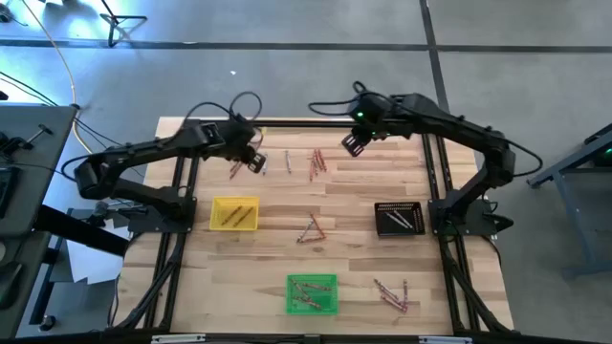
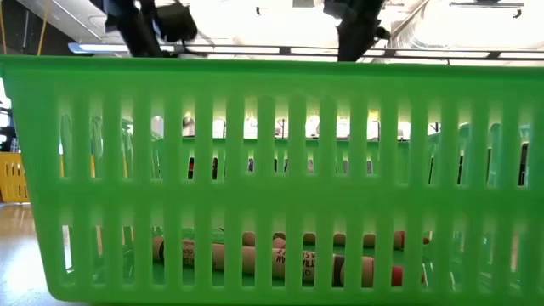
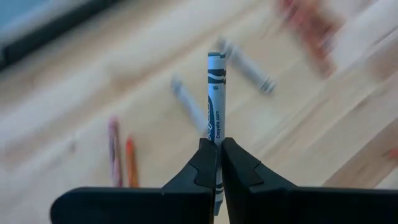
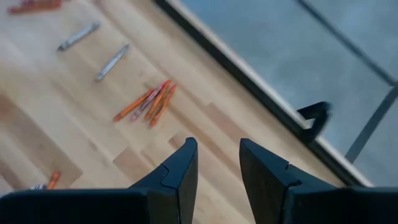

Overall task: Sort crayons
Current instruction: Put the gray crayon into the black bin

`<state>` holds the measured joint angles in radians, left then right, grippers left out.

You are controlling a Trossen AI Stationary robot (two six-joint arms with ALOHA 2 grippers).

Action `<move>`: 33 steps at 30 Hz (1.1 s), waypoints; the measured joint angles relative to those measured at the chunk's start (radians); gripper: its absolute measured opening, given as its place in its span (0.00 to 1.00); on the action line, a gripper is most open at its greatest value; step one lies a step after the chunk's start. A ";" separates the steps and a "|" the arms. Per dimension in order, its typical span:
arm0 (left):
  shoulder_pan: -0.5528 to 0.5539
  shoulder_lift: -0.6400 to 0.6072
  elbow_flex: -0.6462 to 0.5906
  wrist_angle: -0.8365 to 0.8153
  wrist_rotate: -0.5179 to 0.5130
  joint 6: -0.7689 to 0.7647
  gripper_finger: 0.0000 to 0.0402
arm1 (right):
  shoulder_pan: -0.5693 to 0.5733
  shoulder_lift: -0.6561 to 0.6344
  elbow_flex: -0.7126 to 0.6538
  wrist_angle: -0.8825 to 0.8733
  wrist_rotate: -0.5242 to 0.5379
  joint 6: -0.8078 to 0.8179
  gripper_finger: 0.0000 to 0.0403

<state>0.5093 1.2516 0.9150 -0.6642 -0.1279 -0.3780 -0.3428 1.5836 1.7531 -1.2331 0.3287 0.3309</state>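
Observation:
My left gripper (image 1: 256,159) is over the far left part of the table, shut on a grey crayon (image 3: 215,93). My right gripper (image 1: 353,144) hangs open and empty over the far middle of the table; its fingers (image 4: 217,158) show apart in the right wrist view. Loose crayons lie flat on the wood: an orange pair (image 1: 236,169), two grey ones (image 1: 287,162), a red cluster (image 1: 316,164), a group mid-table (image 1: 311,229) and a group near the front right (image 1: 392,294). The green tray holds several crayons (image 2: 272,255). My left gripper pinches the grey crayon between its two fingers at the crayon's lower part (image 3: 216,133). The crayon lies across the fingers and sticks out to the side of them. Its free end (image 3: 215,59) points away from the gripper, and it looks clear of the table.
A yellow tray (image 1: 234,213) stands mid-left, a black tray (image 1: 399,218) mid-right and a green tray (image 1: 312,293) at the front middle, filling the low view (image 2: 272,110). The table's far edge (image 4: 249,81) and the floor lie just beyond my right gripper.

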 joint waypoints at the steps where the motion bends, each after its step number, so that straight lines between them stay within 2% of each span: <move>1: -0.003 -0.021 0.009 0.035 0.000 0.015 0.00 | 0.000 0.018 0.000 0.002 -0.014 -0.014 0.28; 5: -0.020 -0.084 0.017 0.154 0.001 0.048 0.00 | 0.000 0.082 0.000 0.042 -0.033 -0.073 0.28; 8: -0.037 -0.102 0.017 0.232 0.000 0.068 0.00 | -0.014 0.111 0.000 0.092 -0.087 -0.126 0.28; 15: -0.069 -0.060 0.017 0.345 0.045 0.126 0.00 | -0.083 0.109 0.000 0.131 -0.156 -0.176 0.28; 22: -0.091 0.012 0.017 0.547 0.092 0.128 0.00 | -0.129 0.089 -0.021 0.287 -0.376 -0.267 0.28; 25: -0.103 0.020 0.017 0.564 0.091 0.120 0.00 | -0.130 0.052 -0.140 0.397 -0.414 -0.273 0.28; 28: -0.116 0.019 0.017 0.561 0.051 0.101 0.00 | -0.136 -0.025 -0.323 0.598 -0.453 -0.209 0.28; 33: -0.120 0.021 0.017 0.626 0.012 0.092 0.00 | -0.142 -0.164 -0.589 1.077 -0.514 -0.036 0.28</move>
<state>0.3893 1.2726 0.9318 -0.0386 -0.1157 -0.2863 -0.4847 1.4196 1.1644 -0.1562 -0.1856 0.2952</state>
